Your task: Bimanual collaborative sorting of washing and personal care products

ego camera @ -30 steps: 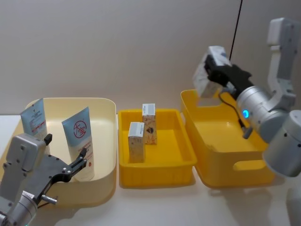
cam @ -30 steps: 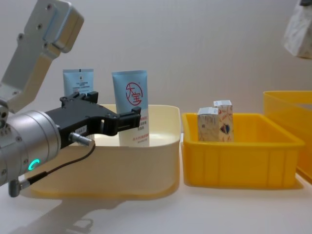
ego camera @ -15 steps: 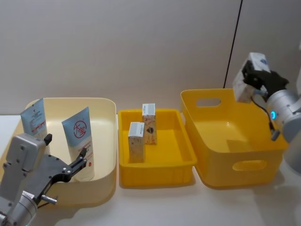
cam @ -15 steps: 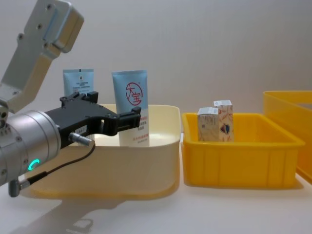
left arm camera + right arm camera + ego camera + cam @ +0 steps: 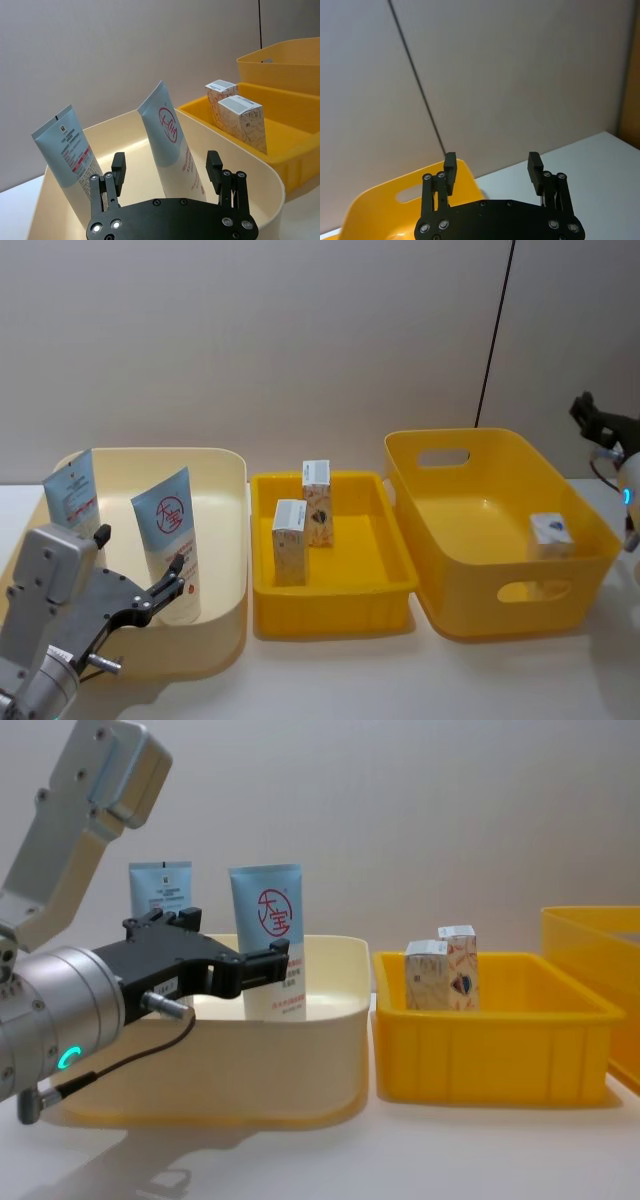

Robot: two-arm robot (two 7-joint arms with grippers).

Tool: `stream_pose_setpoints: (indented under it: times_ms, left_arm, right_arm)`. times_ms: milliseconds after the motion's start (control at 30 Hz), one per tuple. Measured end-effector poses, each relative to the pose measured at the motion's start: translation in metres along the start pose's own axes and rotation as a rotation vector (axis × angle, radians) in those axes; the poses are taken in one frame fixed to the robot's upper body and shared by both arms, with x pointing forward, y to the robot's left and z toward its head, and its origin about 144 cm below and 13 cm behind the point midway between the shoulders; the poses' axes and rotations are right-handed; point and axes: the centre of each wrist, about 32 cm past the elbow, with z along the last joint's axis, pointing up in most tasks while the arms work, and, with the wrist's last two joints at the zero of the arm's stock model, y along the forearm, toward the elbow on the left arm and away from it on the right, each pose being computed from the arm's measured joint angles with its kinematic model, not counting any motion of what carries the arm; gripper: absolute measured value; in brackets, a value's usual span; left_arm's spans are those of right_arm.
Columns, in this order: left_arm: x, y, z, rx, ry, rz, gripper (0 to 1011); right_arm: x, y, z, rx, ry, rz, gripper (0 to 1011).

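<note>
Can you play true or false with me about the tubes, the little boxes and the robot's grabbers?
1. A small white box lies in the deep yellow plastic bin. True.
2. The two small cream patterned cartons lie in that bin too. False: they stand upright in the shallow yellow plastic tray.
3. The left gripper is squeezing the wide light blue and white squeeze tube with a red circle. False: it is open, holding nothing.
4. The right gripper is open. True.
5. That tube stands in the cream plastic bin. True.
</note>
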Motion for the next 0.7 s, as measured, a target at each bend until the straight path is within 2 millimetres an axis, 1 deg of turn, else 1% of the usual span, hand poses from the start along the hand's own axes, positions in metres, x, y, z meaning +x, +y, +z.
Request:
stream_pose_setpoints:
  times_ms: [33, 67, 200, 700]
  left_arm:
    - [0.000, 0.000, 0.000, 0.000, 0.000, 0.000, 1002]
    - [0.000, 0.000, 0.000, 0.000, 0.000, 0.000, 1002]
    - [0.000, 0.000, 0.000, 0.000, 0.000, 0.000, 1002]
    - [0.000, 0.000, 0.000, 0.000, 0.000, 0.000, 1002]
  right_arm:
    - [0.001, 0.001, 0.000, -0.001, -0.002, -0.007, 867]
    - [0.002, 0.001, -0.001, -0.002, -0.003, -0.014, 918]
    - [0.006, 0.004, -0.002, -0.007, -0.009, -0.040, 1001]
    - [0.015, 0.009, -0.005, -0.013, -0.019, -0.094, 1001]
